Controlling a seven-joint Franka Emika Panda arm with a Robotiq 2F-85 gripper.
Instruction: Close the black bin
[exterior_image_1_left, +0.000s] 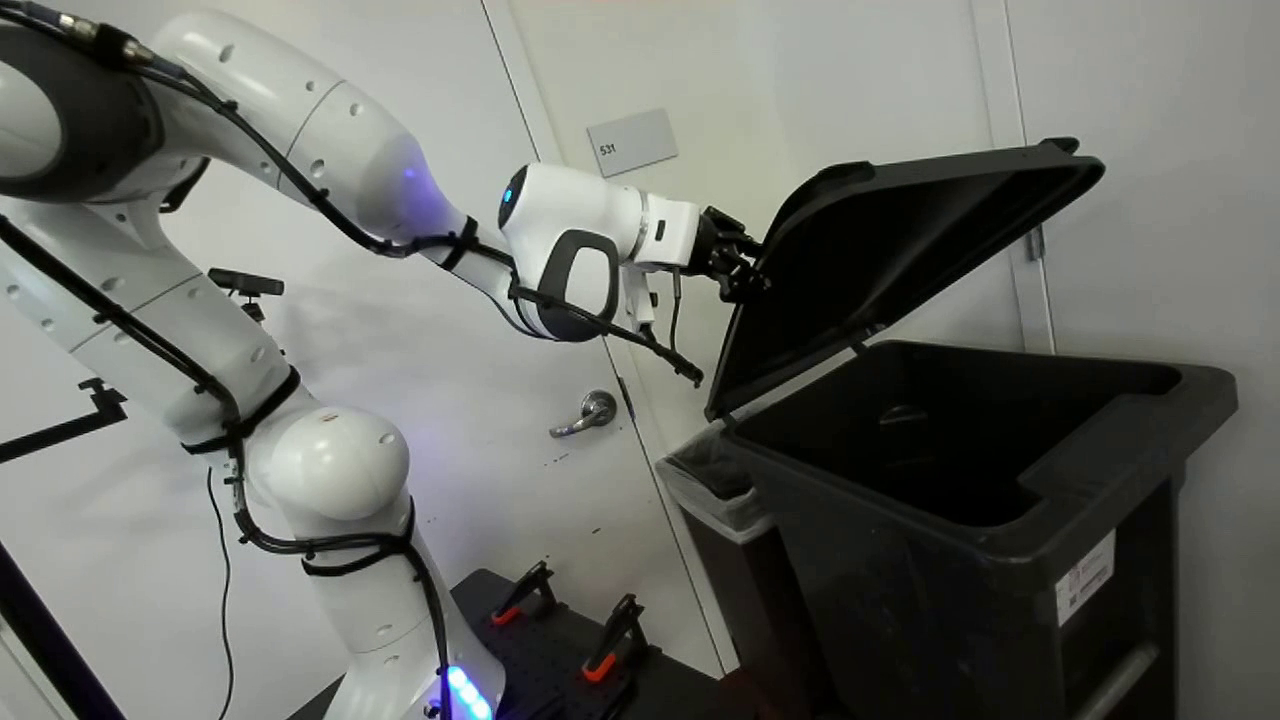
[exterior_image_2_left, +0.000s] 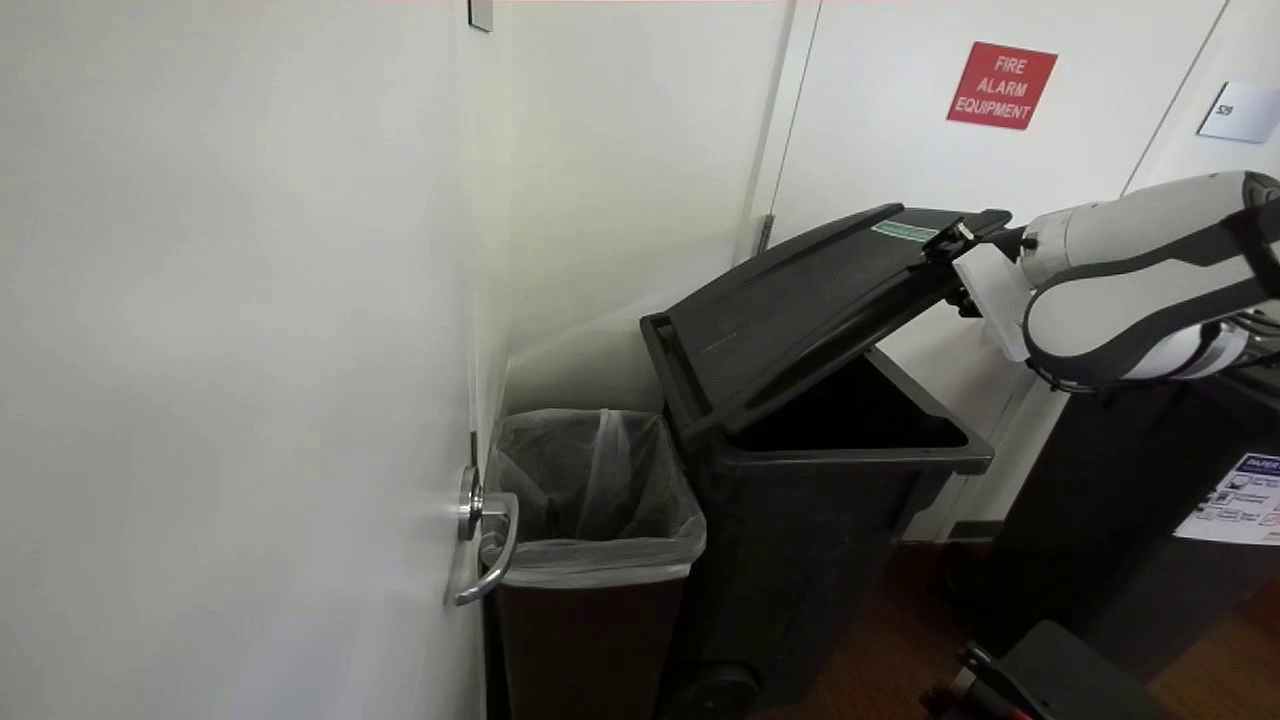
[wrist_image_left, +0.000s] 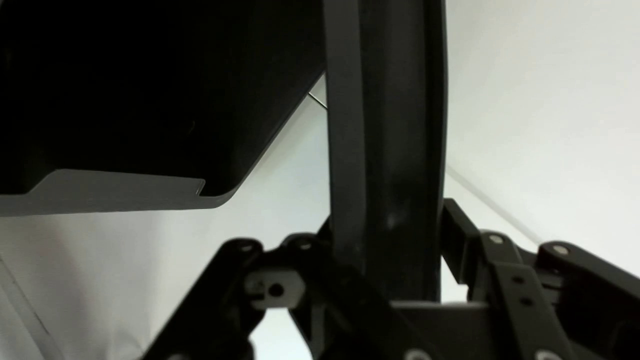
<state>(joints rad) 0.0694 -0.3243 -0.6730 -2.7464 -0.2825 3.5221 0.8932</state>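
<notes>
The black bin (exterior_image_1_left: 900, 590) stands with its lid (exterior_image_1_left: 900, 235) raised at a slant over the opening; it also shows in an exterior view (exterior_image_2_left: 780, 550). A white sticker (exterior_image_1_left: 1085, 577) is on the body, and a green label (exterior_image_2_left: 903, 231) is on the lid's top. My gripper (exterior_image_1_left: 752, 265) is at the lid's free edge, with a finger on each side of it, also seen in an exterior view (exterior_image_2_left: 948, 272). In the wrist view the lid's rim (wrist_image_left: 395, 150) lies between the fingers, which appear to touch both sides. The left fingertip is partly hidden behind the rim.
A smaller waste bin with a clear liner (exterior_image_2_left: 600, 565) stands beside the black bin, near a door handle (exterior_image_2_left: 490, 545). Another dark bin with a paper sign (exterior_image_2_left: 1240, 505) stands beyond, under the arm. A black base with clamps (exterior_image_1_left: 620, 640) is beside the arm.
</notes>
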